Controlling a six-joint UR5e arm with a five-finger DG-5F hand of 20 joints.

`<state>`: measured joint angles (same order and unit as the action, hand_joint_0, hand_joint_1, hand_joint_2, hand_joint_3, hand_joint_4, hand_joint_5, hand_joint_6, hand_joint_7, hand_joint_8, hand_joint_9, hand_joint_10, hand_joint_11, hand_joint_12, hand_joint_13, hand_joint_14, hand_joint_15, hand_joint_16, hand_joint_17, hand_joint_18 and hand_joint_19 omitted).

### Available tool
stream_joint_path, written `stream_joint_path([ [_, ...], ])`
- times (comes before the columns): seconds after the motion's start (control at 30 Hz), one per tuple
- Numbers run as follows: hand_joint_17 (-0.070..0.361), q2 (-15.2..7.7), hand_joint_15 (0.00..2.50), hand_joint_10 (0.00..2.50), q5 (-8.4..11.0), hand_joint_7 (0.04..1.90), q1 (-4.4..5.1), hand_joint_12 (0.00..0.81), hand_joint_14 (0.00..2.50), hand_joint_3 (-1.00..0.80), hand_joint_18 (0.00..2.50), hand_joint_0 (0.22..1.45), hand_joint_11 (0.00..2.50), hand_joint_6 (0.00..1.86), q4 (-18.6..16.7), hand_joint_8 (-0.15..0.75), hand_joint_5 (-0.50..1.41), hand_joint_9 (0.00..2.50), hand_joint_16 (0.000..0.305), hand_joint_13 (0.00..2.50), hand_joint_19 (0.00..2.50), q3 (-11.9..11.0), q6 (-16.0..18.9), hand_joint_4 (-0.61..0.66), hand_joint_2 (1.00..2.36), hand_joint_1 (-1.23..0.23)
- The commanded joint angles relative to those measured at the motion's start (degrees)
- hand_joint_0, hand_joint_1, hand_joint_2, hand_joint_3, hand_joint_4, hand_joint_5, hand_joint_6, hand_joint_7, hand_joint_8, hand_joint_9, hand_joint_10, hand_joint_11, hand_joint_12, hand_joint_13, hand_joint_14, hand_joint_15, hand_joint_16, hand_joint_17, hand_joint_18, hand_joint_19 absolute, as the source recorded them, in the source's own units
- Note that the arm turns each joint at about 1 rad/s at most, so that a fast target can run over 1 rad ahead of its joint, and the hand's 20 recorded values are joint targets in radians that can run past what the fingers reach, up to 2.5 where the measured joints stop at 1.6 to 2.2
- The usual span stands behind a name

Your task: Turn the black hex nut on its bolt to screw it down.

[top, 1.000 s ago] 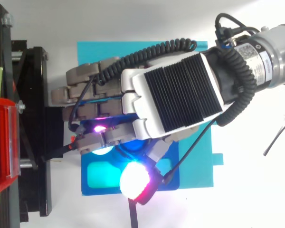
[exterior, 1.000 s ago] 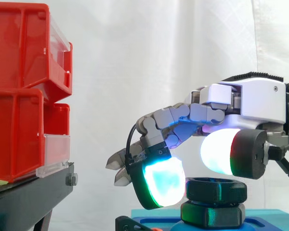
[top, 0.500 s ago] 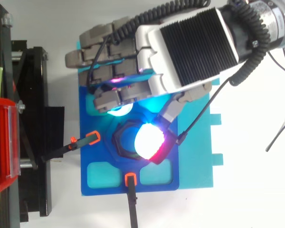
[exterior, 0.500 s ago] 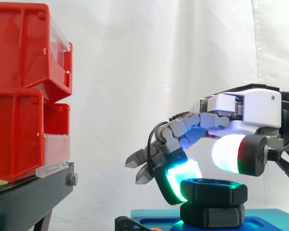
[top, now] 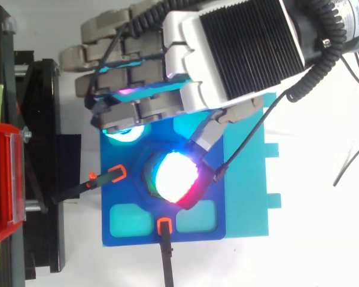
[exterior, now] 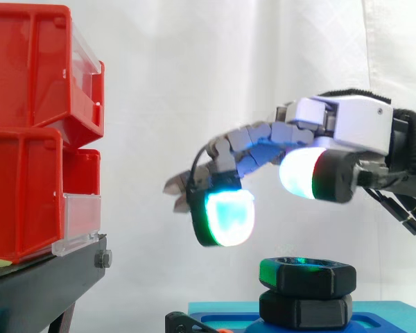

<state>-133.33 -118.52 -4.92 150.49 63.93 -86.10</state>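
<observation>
The hand (exterior: 347, 125) hovers open, its fingers (exterior: 225, 216) loosely spread and gently bent, holding nothing. Beneath its thumb pad (exterior: 301, 173), with a clear gap between them, sits the black hex nut (exterior: 305, 275). The nut is stacked on a black hex base (exterior: 305, 310) that rises from the blue fixture (top: 125, 233) below the hand.

Level side view and overhead view, both close, share the hand (exterior: 347, 128).
</observation>
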Motion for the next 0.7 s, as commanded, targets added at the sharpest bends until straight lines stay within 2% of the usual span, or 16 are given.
stream_joint_path([
  [0.0,0.109,0.0,0.06,0.0,0.66,1.28,0.53,0.315,0.0,-0.5,0.46,0.5,0.11,0.5,-3.19,0.25,-0.05,0.73,0.048,0.55,0.34,0.05,-0.03,0.18,1.0,-0.19],
  [0.1,0.109,0.0,0.05,0.0,1.28,1.24,1.23,0.316,0.0,-0.5,0.46,0.5,0.1,0.5,-3.89,0.247,-0.05,0.73,0.048,0.54,0.34,-0.03,-0.03,0.19,1.0,-0.2],
  [0.17,0.109,0.0,0.06,0.0,2.77,1.21,2.37,0.315,0.0,-0.5,0.46,0.5,0.1,0.5,-2.84,0.245,-0.06,0.73,0.048,0.54,0.34,-0.03,-0.03,0.2,1.0,-0.2],
  [0.4,0.11,0.0,0.06,0.0,4.53,1.07,4.74,0.316,0.0,-0.5,0.47,0.5,0.09,0.5,-1.43,0.241,-0.07,0.73,0.049,0.54,0.34,-0.03,0.06,0.25,1.0,-0.2],
  [0.6,0.11,0.0,0.06,0.01,6.9,1.05,7.03,0.317,0.0,-0.5,0.47,0.5,0.09,0.5,0.15,0.24,-0.07,0.73,0.049,0.54,0.34,-0.03,0.14,0.26,1.0,-0.2],
  [0.67,0.11,-0.09,0.05,0.0,7.17,1.04,7.38,0.318,0.0,-0.5,0.47,0.5,0.09,0.5,0.59,0.241,-0.07,0.73,0.049,0.54,0.34,0.05,0.14,0.25,1.0,-0.2],
])
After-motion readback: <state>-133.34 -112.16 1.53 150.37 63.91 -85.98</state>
